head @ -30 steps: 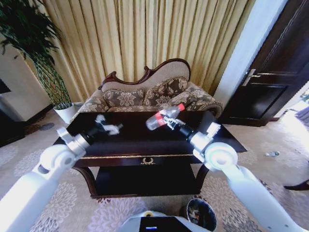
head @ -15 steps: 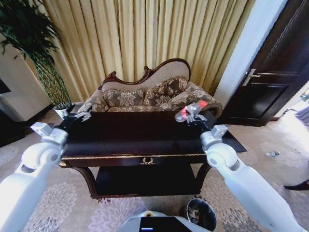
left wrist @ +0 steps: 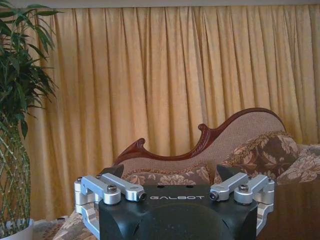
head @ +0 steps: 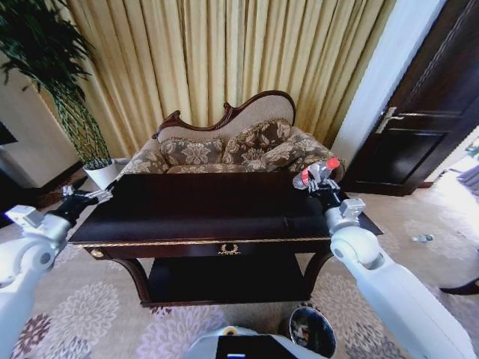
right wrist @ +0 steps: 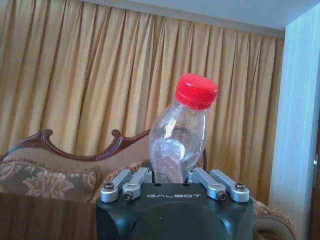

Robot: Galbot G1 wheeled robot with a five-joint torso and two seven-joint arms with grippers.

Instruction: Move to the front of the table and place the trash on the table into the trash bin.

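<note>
Bottle (right wrist: 181, 137) clenched in right tool (head: 317, 179), left tool (head: 90, 197) released, dark table (head: 209, 213), sofa (head: 232, 146), curtains (head: 202, 60)

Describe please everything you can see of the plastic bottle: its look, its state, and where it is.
The bottle is clear, thin plastic with a red screw cap on, dented and looking empty. The right gripper is shut on its middle, cap pointing up. It is held in the air above the right end of the table, touching nothing but the gripper.
</note>
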